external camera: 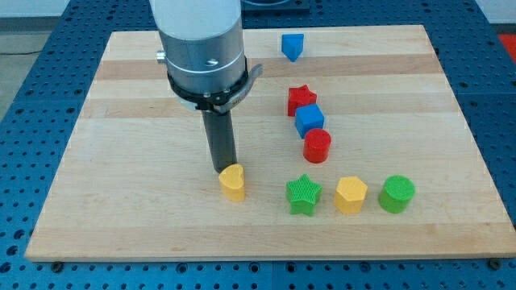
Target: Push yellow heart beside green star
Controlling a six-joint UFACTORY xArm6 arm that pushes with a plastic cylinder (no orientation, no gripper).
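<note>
The yellow heart [232, 183] lies on the wooden board, left of centre near the view's bottom. The green star [304, 196] lies to its right, about a block's width away. My tip [223, 168] is at the heart's upper left edge, touching or nearly touching it. The dark rod rises from there to the grey arm body at the view's top.
A yellow hexagon [351, 195] and a green cylinder [397, 194] sit right of the green star in a row. A red cylinder [317, 146], a blue cube [309, 121] and a red star [301, 100] lie diagonally above. A blue triangular block [292, 46] is near the top edge.
</note>
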